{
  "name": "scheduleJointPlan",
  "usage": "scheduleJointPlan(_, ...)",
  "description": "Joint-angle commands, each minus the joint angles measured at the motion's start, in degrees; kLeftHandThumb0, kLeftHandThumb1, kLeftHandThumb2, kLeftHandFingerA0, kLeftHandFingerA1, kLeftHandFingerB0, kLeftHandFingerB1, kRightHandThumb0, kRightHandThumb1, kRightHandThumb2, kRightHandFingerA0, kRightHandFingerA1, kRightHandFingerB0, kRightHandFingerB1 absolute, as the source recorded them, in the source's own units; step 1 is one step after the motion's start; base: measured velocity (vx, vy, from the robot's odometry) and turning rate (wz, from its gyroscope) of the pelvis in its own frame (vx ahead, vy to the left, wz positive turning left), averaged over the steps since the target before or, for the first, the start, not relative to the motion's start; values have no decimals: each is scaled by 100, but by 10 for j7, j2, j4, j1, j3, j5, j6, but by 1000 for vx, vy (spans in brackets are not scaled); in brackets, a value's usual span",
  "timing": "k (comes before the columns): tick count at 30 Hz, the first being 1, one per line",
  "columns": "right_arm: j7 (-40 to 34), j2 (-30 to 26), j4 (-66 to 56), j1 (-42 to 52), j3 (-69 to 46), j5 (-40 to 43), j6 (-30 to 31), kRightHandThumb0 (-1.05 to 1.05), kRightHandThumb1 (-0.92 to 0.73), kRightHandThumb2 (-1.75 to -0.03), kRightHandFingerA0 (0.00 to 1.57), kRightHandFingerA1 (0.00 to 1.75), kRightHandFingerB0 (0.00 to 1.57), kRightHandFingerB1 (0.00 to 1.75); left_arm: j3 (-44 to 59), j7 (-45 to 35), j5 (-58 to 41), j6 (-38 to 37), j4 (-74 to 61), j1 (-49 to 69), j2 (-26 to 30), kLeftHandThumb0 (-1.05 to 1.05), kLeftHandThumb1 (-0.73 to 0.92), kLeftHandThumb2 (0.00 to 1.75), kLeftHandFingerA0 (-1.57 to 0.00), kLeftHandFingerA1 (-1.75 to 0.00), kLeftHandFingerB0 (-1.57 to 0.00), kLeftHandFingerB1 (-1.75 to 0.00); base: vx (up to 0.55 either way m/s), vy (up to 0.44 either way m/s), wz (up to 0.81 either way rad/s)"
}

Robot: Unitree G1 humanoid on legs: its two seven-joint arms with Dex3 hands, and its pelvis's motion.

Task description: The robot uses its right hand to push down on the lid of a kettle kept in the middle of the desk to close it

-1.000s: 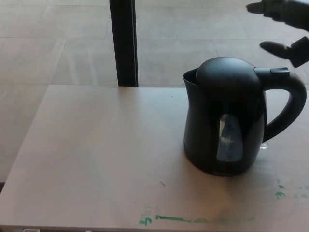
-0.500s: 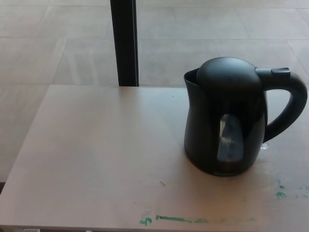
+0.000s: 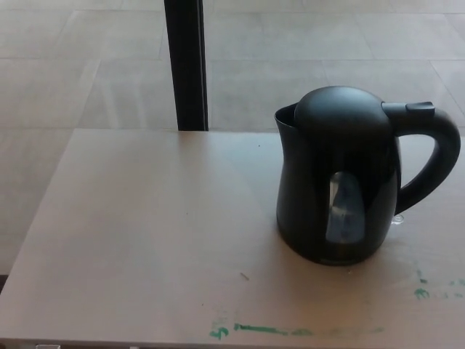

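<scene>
a dark post [image 3: 186,64] rises behind the pale tabletop [image 3: 145,225]. green marks [image 3: 290,331] streak the near edge. right of centre stands the black kettle [image 3: 338,182], upright, lid [image 3: 340,110] down, handle [image 3: 432,156] pointing right. neither hand shows, so their fingers cannot be judged.

Black kettle [image 3: 341,182] upright on desk [image 3: 145,240] — lid [image 3: 340,113] down, handle right, green marks [image 3: 261,330] at near edge
</scene>
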Motion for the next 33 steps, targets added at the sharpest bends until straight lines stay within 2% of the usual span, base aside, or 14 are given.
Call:
scheduleJointPlan(1, -105, 111, 30, 189, -193, 169, -122, -58, -63, -98, 2, 45, 0, 40, -3, -7, -2, -5, 1, 9, 4, -68, 65, 59, -49, -52, -35, -35, 0, 0, 0)
scheduleJointPlan(5, -117, 139, 47, 228, -221, 173, -135, -63, -90, -66, 10, 31, 13, 26, -1, -2, -4, -7, 1, 9, 3, -68, 51, 90, -48, -63, -32, -49, 0, 0, 0)
scheduleJointPlan(6, -123, 153, 48, 234, -233, 183, -128, -62, -87, -66, 10, 31, 15, 28, -5, -4, 0, -11, 1, 10, 3, -67, 67, 60, -50, -53, -38, -35, 0, 0, 0)
scheduleJointPlan(9, -137, 157, 113, 233, -240, 178, -161, -73, -69, -97, 0, 40, 7, 39, -8, 2, 3, -5, 1, -2, 4, -68, 66, 60, -49, -50, -35, -34, 0, 0, 0)
scheduleJointPlan(10, -135, 166, 123, 242, -244, 182, -151, -31, -66, -116, 0, 48, 0, 48, -10, 0, 4, -8, 1, -3, 4, -69, 67, 61, -46, -48, -33, -33, 0, 0, 0)
scheduleJointPlan(19, -121, 221, 154, 247, -292, 252, -105, -32, -65, -115, 2, 48, 0, 48, -1, -2, -10, -1, 0, -8, 2, -82, 53, 89, -50, -64, -35, -47, 0, 0, 0)
scheduleJointPlan(21, -121, 217, 169, 239, -295, 257, -99, -33, -61, -113, 1, 47, 0, 47, -5, -8, -8, -6, -12, -3, 1, -69, 65, 60, -48, -56, -37, -36, 0, 0, 0)
scheduleJointPlan(22, -124, 220, 168, 239, -294, 258, -98, -61, -90, -66, 25, 35, 13, 27, -3, -7, -11, -2, -16, -1, 1, -78, 56, 89, -48, -63, -31, -47, 0, 0, 0)
scheduleJointPlan(24, -130, 228, 164, 240, -291, 258, -99, -61, -90, -66, 26, 35, 15, 28, -5, -2, -9, 2, -17, -1, 2, -68, 64, 60, -53, -59, -39, -36, 0, 0, 0)
scheduleJointPlan(27, -121, 229, 164, 236, -286, 269, -93, -61, -90, -66, 26, 34, 15, 27, -6, 7, -6, 2, -7, -11, 1, -72, 54, 89, -48, -60, -34, -48, 0, 0, 0)
scheduleJointPlan(28, -118, 227, 169, 233, -284, 273, -90, -68, -74, -92, 18, 43, 10, 38, -8, 8, -4, 2, -6, -12, 1, -67, 65, 60, -51, -53, -39, -35, 0, 0, 0)
scheduleJointPlan(29, -116, 226, 175, 230, -283, 277, -86, -62, -89, -66, 27, 35, 15, 28, -9, 5, -4, -1, -10, -9, 1, -76, 55, 91, -49, -62, -35, -48, 0, 0, 0)
scheduleJointPlan(31, -113, 225, 178, 229, -276, 286, -79, -69, -75, -94, 18, 44, 8, 38, -10, 7, -3, -4, -9, -9, 0, -68, 52, 90, -48, -61, -32, -48, 0, 0, 0)
scheduleJointPlan(33, -113, 227, 180, 227, -272, 293, -77, -65, -88, -67, 25, 34, 12, 25, -12, 6, -2, -5, -8, -11, 0, -77, 56, 91, -48, -61, -34, -47, 0, 0, 0)
